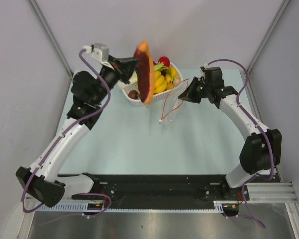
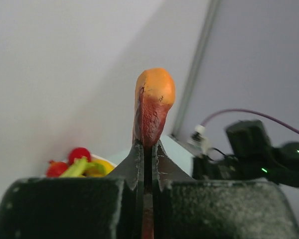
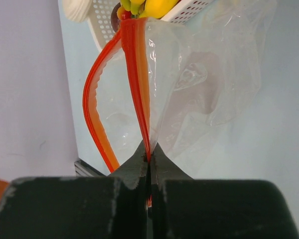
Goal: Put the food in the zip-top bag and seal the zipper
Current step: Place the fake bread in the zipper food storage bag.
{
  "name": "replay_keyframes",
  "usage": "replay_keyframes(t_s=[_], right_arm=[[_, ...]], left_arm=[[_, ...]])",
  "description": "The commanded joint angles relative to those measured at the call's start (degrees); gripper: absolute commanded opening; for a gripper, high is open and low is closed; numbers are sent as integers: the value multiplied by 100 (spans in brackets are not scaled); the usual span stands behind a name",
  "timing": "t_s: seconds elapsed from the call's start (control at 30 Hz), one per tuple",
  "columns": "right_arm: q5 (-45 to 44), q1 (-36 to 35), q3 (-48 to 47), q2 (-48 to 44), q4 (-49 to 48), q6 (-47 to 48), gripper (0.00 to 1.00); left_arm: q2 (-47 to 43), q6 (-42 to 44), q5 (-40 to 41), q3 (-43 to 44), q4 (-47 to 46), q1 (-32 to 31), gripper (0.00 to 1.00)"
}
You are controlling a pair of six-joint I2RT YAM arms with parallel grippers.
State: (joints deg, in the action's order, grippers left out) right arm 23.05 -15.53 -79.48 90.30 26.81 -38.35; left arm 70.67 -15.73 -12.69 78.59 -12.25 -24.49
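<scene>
Zipper (image 3: pixel 139 74) in right end effector (image 3: pixel 148 152), vegetable (image 2: pixel 152 104) in left end effector (image 2: pixel 148 147)

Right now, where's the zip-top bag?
In the top view the zip-top bag hangs centre-right, pinched by its zipper in the right gripper, just right of the white basket.
</scene>
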Motion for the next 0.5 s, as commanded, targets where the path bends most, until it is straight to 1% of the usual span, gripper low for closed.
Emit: replay_keyframes(t_s=[0.0,0.07,0.13,0.23,0.37,0.47], right_arm=[[156,-99,-23,128,-404,-568,0],[191,-161,-15,163,-396,-621,0],[209,-196,-15,172,-396,-691,0],[218,-214,-15,181,-378,-735,0],[253,-205,-15,163,-334,-762,0],[349,-179,-15,146,-325,-762,0]], left_arm=[[-98,-274,257,-685,-602,-801,0],[-71,-151,328,-783,-952,-1205,0],[59,87,513,-854,-1164,-1426,0],[305,491,811,-880,-1717,-1769,0],[657,904,952,-880,-2079,-1954,0],[894,1369,1111,-959,-2316,-2016,0]])
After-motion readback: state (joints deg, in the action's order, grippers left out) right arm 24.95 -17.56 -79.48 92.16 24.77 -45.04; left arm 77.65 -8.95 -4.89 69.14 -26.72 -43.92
